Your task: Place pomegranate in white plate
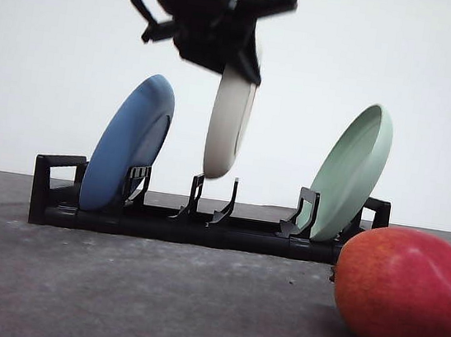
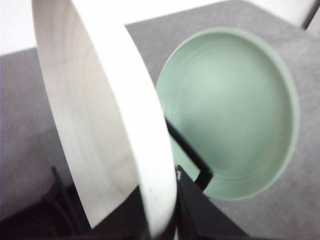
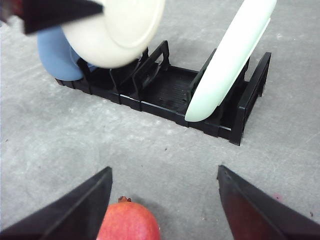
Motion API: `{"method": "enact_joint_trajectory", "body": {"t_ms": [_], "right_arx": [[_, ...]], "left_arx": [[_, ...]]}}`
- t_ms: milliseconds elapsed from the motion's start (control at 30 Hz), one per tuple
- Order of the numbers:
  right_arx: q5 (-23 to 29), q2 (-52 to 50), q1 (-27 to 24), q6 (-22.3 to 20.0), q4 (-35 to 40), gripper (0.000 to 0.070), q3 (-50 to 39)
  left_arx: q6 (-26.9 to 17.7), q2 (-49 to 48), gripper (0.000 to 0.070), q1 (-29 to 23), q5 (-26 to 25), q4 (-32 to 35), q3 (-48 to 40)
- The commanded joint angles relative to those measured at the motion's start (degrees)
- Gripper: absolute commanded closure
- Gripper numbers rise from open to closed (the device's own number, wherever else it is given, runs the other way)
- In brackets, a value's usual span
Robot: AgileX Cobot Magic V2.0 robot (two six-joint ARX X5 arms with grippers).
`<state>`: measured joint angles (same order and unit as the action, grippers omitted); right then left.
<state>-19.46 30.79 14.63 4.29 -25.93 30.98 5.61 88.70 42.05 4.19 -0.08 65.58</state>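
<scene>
Front view: the left pincer (image 1: 237, 64) hangs above the black dish rack (image 1: 203, 215), clenched on the upper rim of the white plate (image 1: 228, 127). That plate hangs on edge in the air, its lowest point just above the rack's middle slots and not touching them. To its left the blue plate (image 1: 129, 143) leans in the rack's left slot; to its right the pale green plate (image 1: 350, 172) leans in the right slot. The rack stands on the grey desk (image 1: 151, 292), towards the back.

The pomegranate (image 1: 405, 292) lies on the desk at front right, well apart from the white plate and nearer the camera than the rack — red with an orange blush and a small pale spot at its right side.

From the left wrist camera the white plate (image 2: 100, 130) runs edge-on across the picture, its rim gripped at the bottom, with the green plate's hollow face (image 2: 235, 115) beyond it; the pincer's own fingers are mostly hidden there, so how they sit on the rim is hard to say.

From the right wrist camera the right pincer (image 3: 165, 200) is released, its two dark fingers (image 3: 75, 210) spread wide over the desk. The pomegranate (image 3: 127, 222) sits just beside one finger, seemingly not touched, and the rack (image 3: 170, 95) lies beyond with the white plate (image 3: 115, 30) raised over it.
</scene>
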Motion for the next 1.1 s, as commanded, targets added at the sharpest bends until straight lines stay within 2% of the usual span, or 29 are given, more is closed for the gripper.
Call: {"method": "enact_joint_trajectory", "body": {"t_ms": [0,133,300,467,533,733,1067], "right_arx": [[-0.1,0.2,0.2,-0.2,0.6,0.0277,0.9],[-0.1,0.2,0.2,-0.2,0.6,0.0277,0.9],[-0.1,0.2,0.2,-0.2,0.6,0.0277,0.9],[-0.1,0.2,0.2,-0.2,0.6,0.0277,0.9],[-0.1,0.2,0.2,-0.2,0.6,0.0277,0.9],[-0.1,0.2,0.2,-0.2,0.6,0.0277,0.9],[-0.1,0.2,0.2,-0.2,0.6,0.0277,0.9]], "left_arx": [[0.1,-1.2,0.0700,1.1,-0.2,0.4,1.4],[0.1,-5.0,0.0699,2.7,-0.2,-2.6,1.4],[0.0,-10.2,0.0697,5.4,-0.1,-11.1,1.4],[-4.0,-14.5,0.0696,9.2,3.3,-21.8,1.3],[-5.1,-16.0,0.0696,10.9,5.1,-24.0,0.7],[-5.4,-21.1,0.0696,14.9,7.5,-24.5,-3.7],[-8.3,-27.5,0.0696,21.7,16.0,-27.2,-13.4]]}}
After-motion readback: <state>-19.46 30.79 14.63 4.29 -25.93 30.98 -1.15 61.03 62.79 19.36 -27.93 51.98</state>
